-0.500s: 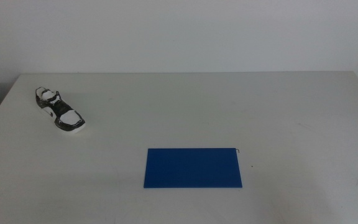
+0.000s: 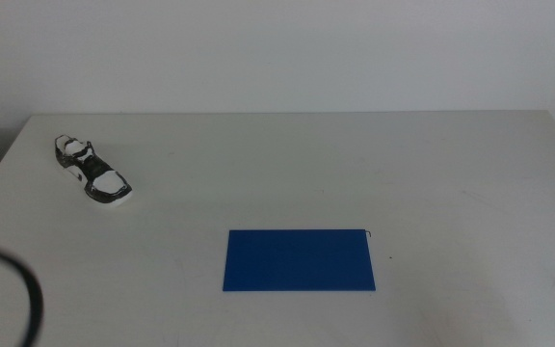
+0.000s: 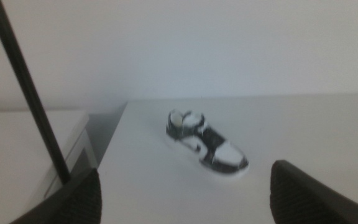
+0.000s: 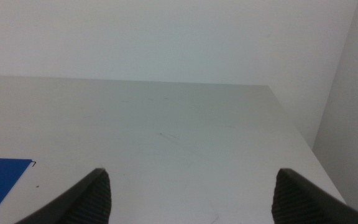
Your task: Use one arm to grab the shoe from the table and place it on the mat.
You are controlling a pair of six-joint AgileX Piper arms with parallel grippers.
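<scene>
Left gripper (image 3: 185, 199): jaws spread wide, nothing between them, aimed toward the shoe (image 3: 206, 143) from the near side, well apart from it. In the middle view only a black cable loop (image 2: 29, 289) of the arm shows, nearer the camera than the shoe.

Right gripper (image 4: 191, 196): jaws also spread, empty, waiting on the mat's (image 2: 300, 259) right side.

Mat: bare blue sheet, nothing on it.

Shoe (image 2: 92, 172): upright on the table (image 2: 355, 164), far-left of the mat, well apart from it.

Progress, judged: nothing done. Reach, grasp, carry and placement on the mat all remain.
</scene>
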